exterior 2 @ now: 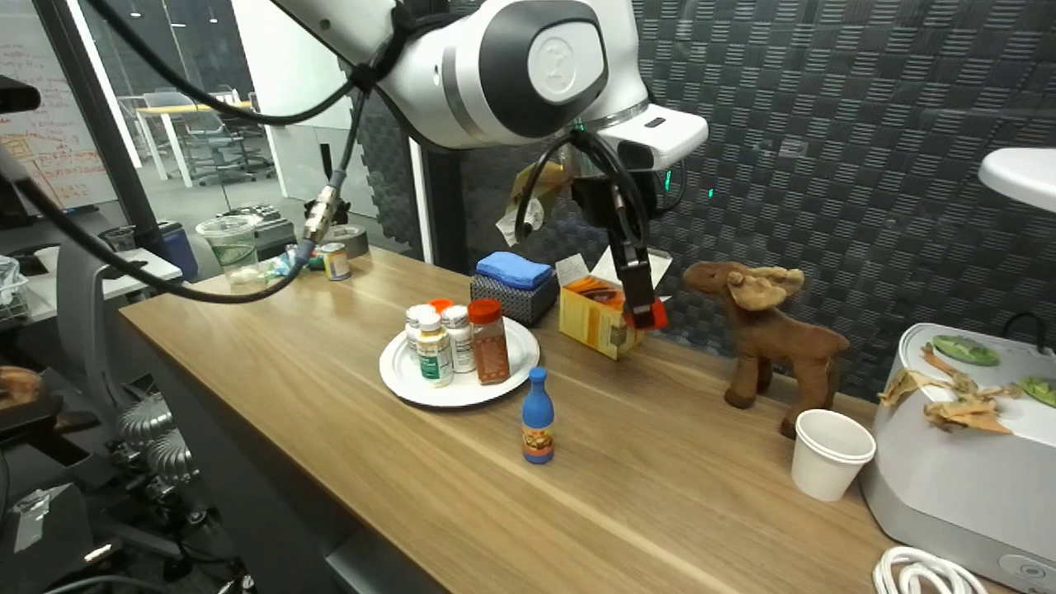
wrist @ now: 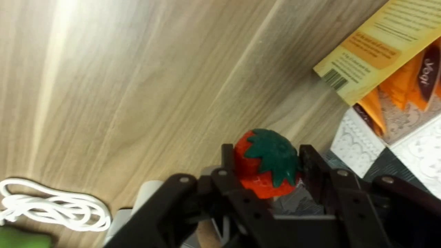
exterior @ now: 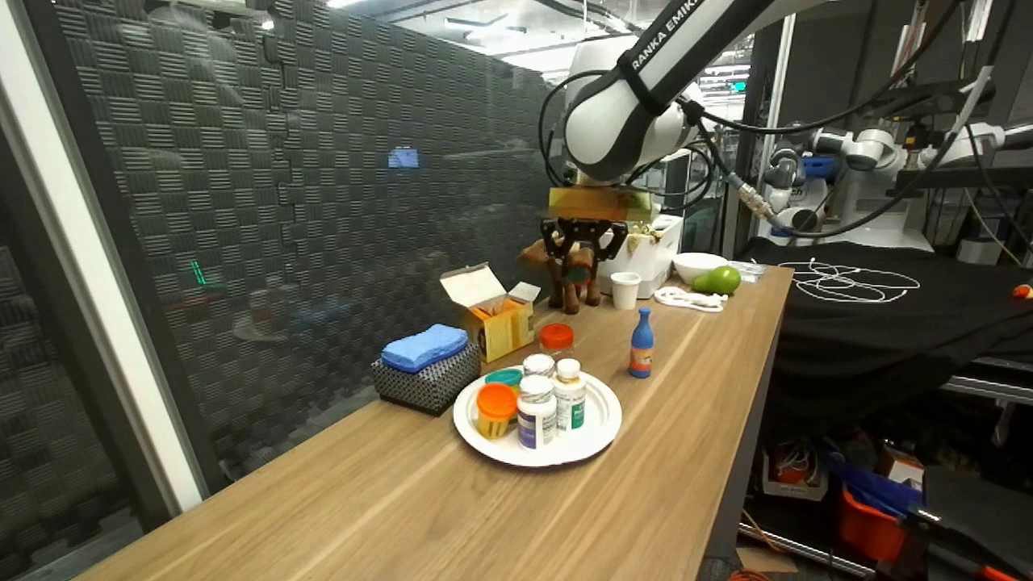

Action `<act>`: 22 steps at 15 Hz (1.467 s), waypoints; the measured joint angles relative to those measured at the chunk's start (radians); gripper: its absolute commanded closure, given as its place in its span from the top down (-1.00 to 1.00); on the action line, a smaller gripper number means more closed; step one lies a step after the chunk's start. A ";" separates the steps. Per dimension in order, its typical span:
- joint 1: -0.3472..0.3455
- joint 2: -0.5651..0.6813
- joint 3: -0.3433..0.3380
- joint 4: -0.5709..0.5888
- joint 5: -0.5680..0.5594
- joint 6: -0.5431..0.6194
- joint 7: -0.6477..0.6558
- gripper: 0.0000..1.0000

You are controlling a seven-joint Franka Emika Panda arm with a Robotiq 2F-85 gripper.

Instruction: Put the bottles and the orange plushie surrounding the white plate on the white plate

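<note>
- We are seeing the fingers (wrist: 310, 162) grasping a rounded red piece (wrist: 267, 163) with a dark green leafy top, one finger pressing on each side of it.
- They are holding it above the worktop (exterior: 387, 500), near the right side of the yellow carton (exterior 2: 590, 322) in an exterior view.
- The white plate (exterior 2: 521, 351) is resting on the worktop, to the left of the carton in an exterior view.
- On it, we are counting three white bottles (exterior 2: 435, 355), all standing upright and close together; one is showing a green label.
- A red-capped bottle (exterior 2: 488, 351) with dark reddish contents is standing on the plate too, to the right of the white bottles.
- In an exterior view, an orange-lidded yellow tub (exterior: 494, 411) is sitting on the near left part of the plate, and a teal-lidded tub (exterior: 505, 377) is showing behind it, its base being hidden.
- The blue bottle (exterior 2: 538, 421) is standing upright on the worktop, off the plate and near it, to the right in both exterior views.
- A blue cloth (exterior: 424, 348) is lying on a dark patterned box (exterior: 428, 384), left of the carton.
- A brown antlered toy (exterior 2: 775, 338) is standing toward the far edge, with white cups (exterior 2: 829, 458) sitting just beside it on the nearer side.
</note>
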 measured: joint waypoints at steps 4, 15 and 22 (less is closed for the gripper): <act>-0.001 -0.065 0.010 -0.108 -0.011 -0.037 0.013 -0.50; 0.034 -0.248 0.119 -0.345 -0.091 -0.015 0.056 -0.50; 0.009 -0.358 0.169 -0.481 -0.061 -0.015 -0.055 -0.50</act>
